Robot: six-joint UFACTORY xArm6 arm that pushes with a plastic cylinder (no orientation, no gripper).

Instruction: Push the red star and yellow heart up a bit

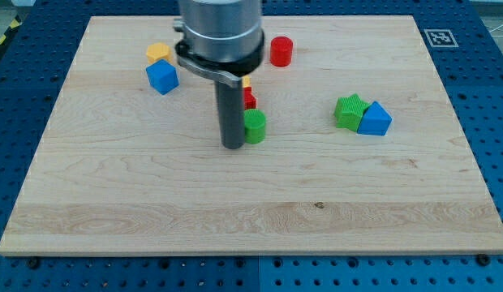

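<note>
My tip (233, 146) rests on the wooden board (154, 203) just left of a green cylinder (255, 126), touching or nearly touching it. The red star (249, 100) shows only as a sliver behind the rod, right above the green cylinder. The yellow heart (247, 83) is a small yellow sliver above the red star, mostly hidden by the arm's body (219, 32). The three pieces stand in a tight column at the board's upper middle.
A red cylinder (281, 51) stands at the view's top, right of the arm. A yellow block (158, 53) and a blue cube (162, 77) sit at upper left. A green star (350, 111) touches a blue triangular block (375, 119) at right.
</note>
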